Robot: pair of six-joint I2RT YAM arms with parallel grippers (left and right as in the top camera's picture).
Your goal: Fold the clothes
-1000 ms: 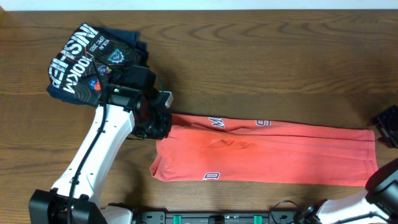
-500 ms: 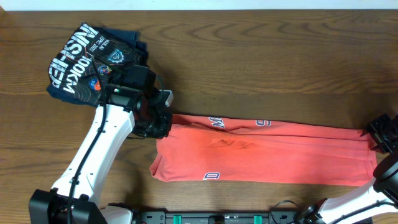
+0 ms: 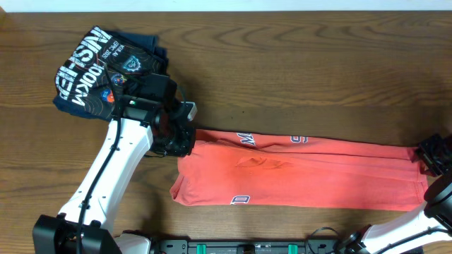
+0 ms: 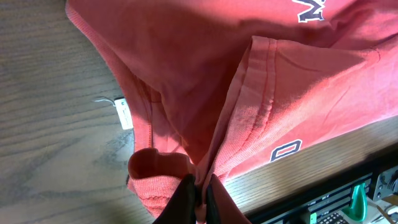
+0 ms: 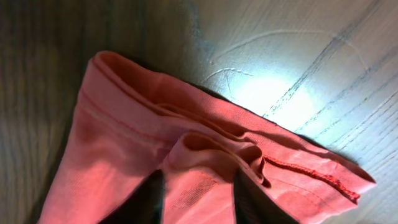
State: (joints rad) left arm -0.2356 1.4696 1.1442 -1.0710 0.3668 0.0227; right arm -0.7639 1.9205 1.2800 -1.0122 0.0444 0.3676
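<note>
**A:** Where does the orange-red T-shirt point(image 3: 304, 180) lie?

**B:** Flat on the wooden table point(image 3: 296, 70), folded into a long band running left to right; white lettering shows along both long edges.

**A:** And the grippers?

**B:** The left gripper point(image 4: 198, 200) is clenched on a bunch of fabric at the band's left end; the right gripper point(image 5: 199, 198) is at the right end, fingers point(image 5: 148, 200) either side of a raised hem fold, grip impossible to tell; a dark navy folded shirt point(image 3: 99, 70) lies far left, apart from the T-shirt.
</note>
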